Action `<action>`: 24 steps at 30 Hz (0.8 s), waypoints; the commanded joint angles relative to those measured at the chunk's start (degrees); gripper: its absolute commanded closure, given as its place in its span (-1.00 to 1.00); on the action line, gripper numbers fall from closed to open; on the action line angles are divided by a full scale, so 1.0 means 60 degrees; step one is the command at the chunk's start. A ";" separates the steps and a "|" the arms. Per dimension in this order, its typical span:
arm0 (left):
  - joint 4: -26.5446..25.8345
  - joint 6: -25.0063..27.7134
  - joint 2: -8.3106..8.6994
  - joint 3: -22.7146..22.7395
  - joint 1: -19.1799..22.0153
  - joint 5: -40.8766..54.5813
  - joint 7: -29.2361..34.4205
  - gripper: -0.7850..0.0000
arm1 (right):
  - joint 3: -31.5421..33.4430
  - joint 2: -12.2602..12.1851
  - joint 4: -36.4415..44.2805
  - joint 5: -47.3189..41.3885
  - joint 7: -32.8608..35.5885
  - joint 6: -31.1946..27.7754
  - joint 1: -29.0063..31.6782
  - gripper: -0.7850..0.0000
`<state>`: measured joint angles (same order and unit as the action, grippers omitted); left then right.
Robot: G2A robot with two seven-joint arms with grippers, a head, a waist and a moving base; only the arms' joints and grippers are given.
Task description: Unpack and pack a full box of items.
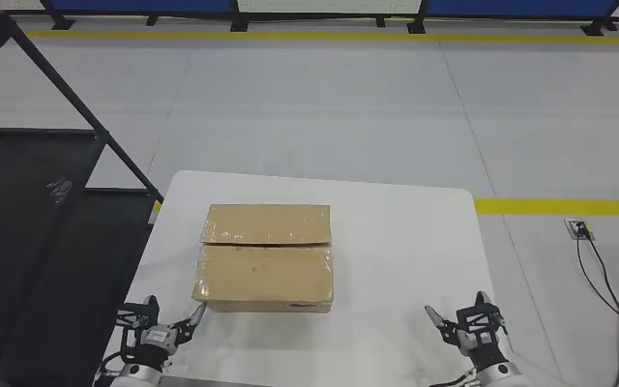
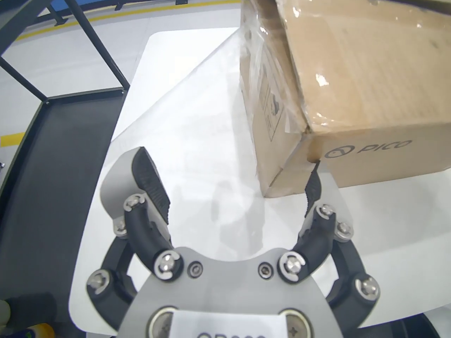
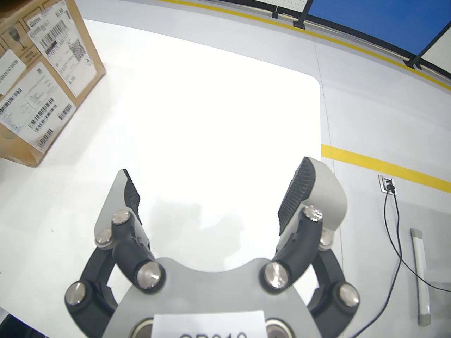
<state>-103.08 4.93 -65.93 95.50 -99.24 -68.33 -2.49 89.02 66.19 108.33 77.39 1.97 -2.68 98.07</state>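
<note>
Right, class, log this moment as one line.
box: closed, on table | left tool: open, near box corner | right tool: open, apart from box

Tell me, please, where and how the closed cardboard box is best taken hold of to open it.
Probably the near top flap, at its free edge on the middle seam. Come from above at the left end, where the open left gripper is; the flaps lie flat and closed.

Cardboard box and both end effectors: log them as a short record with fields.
box: cardboard, flaps folded down, clear tape on top, standing on white table
left end effector: open, empty, one fingertip at the box's near corner, contact unclear
right end effector: open, empty, above the table, apart from box
unpacking: not yet begun
</note>
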 commanded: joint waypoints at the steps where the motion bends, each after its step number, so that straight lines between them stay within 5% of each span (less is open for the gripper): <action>1: -0.0053 0.0166 0.0005 0.0260 -0.0090 0.0289 -0.0140 -1.00 | -0.0165 0.0017 0.0145 0.0066 0.0196 -0.0029 -0.0179 -1.00; 6: -0.0140 0.0824 0.0040 0.0972 -0.0322 0.1014 -0.0221 -1.00 | -0.0710 0.0092 0.0412 -0.0001 0.0876 0.0041 -0.0827 -1.00; 13: 0.0056 0.0975 0.0005 0.1504 -0.0226 0.2431 -0.0094 -1.00 | -0.1129 0.0250 0.0500 -0.1966 0.2015 0.0134 -0.1991 -1.00; 24: 0.0070 0.1039 0.0008 0.1549 -0.0176 0.2583 0.0036 -1.00 | -0.1115 0.0255 0.0504 -0.1993 0.2078 0.0200 -0.2056 -1.00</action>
<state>-102.67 11.16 -65.89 104.80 -100.30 -52.84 -2.27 82.33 67.72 111.35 65.43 14.43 -1.47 85.73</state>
